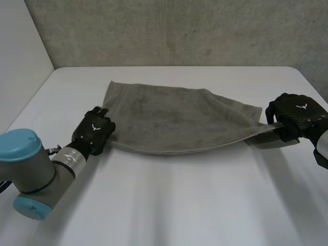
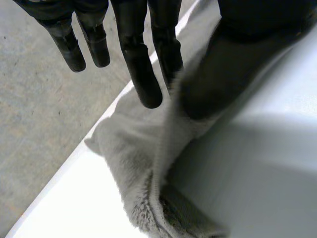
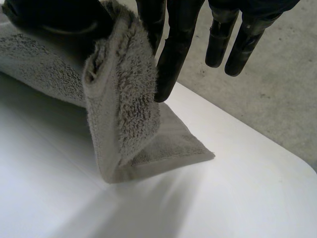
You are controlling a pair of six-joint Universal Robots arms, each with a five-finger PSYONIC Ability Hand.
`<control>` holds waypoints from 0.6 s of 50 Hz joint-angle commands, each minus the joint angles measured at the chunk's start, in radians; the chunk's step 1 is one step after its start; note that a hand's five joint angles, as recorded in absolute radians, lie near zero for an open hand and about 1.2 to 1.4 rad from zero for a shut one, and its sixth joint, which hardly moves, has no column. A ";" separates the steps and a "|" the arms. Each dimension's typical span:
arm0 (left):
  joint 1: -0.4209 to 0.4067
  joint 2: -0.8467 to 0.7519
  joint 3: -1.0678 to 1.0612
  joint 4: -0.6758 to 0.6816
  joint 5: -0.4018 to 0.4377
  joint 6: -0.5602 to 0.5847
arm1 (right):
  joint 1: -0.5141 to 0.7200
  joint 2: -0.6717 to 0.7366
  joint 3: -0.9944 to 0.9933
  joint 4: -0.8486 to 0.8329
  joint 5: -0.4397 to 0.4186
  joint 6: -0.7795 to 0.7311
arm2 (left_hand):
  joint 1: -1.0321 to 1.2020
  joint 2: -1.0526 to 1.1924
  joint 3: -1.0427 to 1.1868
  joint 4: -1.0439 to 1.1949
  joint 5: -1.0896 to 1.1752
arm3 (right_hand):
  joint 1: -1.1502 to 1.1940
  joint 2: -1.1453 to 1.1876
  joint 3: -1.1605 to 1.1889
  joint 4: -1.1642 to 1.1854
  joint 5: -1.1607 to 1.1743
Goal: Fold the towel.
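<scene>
Left arm (image 1: pixel 25 169) sits closest, its left hand (image 1: pixel 95 130) at the towel's (image 1: pixel 174 118) near left corner; the towel lies on the bench (image 1: pixel 179 205), long axis running hand to hand, right hand (image 1: pixel 294 115) at its right end; each hand's back bears a small white mark, no readable writing.

Left wrist view: straight fingers (image 2: pixel 143 79) hang clear of the towel, the thumb over its edge.

Right wrist view: thumb and fingers (image 3: pixel 171 64) pinch the towel's raised corner; its tip rests on the bench.
</scene>
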 commanded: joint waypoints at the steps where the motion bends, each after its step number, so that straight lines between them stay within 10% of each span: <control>1: 0.000 -0.031 0.033 0.008 -0.115 0.064 | -0.015 0.008 0.008 0.001 0.001 0.008 | -0.160 -0.153 -0.058 -0.066 -0.159 | 0.060 0.066 -0.053 -0.076 0.048; 13: 0.001 -0.051 0.040 0.016 -0.139 0.067 | -0.021 0.007 0.014 0.003 0.004 0.009 | -0.098 -0.092 -0.058 -0.066 -0.097 | 0.060 0.066 -0.053 -0.076 0.048; 19: 0.009 -0.022 0.034 0.001 -0.134 0.059 | -0.020 0.003 0.010 0.014 0.014 0.006 | 0.371 0.378 -0.058 -0.066 0.372 | 0.060 0.066 -0.053 -0.076 0.048; 30: 0.049 0.306 -0.049 -0.070 -0.091 0.039 | -0.018 -0.092 -0.079 0.230 0.008 -0.072 | 0.371 0.378 -0.058 -0.066 0.372 | 0.060 0.066 -0.053 -0.076 0.048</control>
